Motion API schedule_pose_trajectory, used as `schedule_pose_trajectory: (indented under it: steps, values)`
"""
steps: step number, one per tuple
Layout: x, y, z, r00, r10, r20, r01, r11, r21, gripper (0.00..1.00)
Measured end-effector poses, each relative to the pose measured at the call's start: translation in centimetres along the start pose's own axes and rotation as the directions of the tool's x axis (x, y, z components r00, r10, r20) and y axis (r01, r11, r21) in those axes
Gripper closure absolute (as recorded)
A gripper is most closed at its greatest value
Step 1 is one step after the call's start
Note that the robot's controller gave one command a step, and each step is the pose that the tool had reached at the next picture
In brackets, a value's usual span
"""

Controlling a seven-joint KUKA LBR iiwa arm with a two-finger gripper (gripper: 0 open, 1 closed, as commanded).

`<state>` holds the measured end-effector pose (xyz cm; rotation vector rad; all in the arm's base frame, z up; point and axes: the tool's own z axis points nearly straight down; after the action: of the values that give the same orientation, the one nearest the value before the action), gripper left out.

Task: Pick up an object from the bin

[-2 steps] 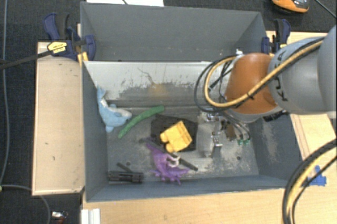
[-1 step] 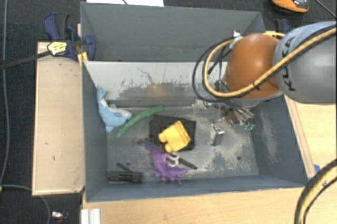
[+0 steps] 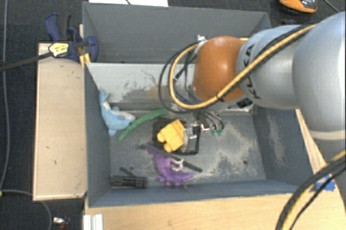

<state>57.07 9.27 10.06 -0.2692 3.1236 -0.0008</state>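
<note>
Yellow chunky object (image 3: 171,136): it lies on the floor of the bin (image 3: 162,34), near the middle and slightly toward the near wall. It is level with the other contents, with no sign that it is lifted.

Gripper (image 3: 185,139): low inside the bin under the orange wrist cover (image 3: 216,67), right against the yellow object's right side. The wrist and cables mask the working end, so I cannot tell whether the gripper is wide, narrow or closed on anything. It appears to touch the yellow object, but contact is not confirmed.

Neighbours: a purple frilly item (image 3: 170,167) lies just in front of the yellow object. A green strip (image 3: 141,120) runs off to its left toward a pale blue soft item (image 3: 111,116) by the left wall. A small black piece (image 3: 128,181) lies well apart in the near-left corner.

Progress, as judged: the approach and descent look complete. A secure hold is unverified. The lift clear of the bin is not yet done.
</note>
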Motion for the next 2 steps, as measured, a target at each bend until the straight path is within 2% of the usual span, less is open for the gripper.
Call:
schedule_pose_trajectory:
  steps: [1,2]
  values:
    - [0.1,-0.1,2.9,1.000,-0.002,0.016,0.002,1.000,0.008,0.00]
    - [-0.3,5.0,2.9,0.985,-0.174,0.016,0.174,0.985,0.005,1.00]
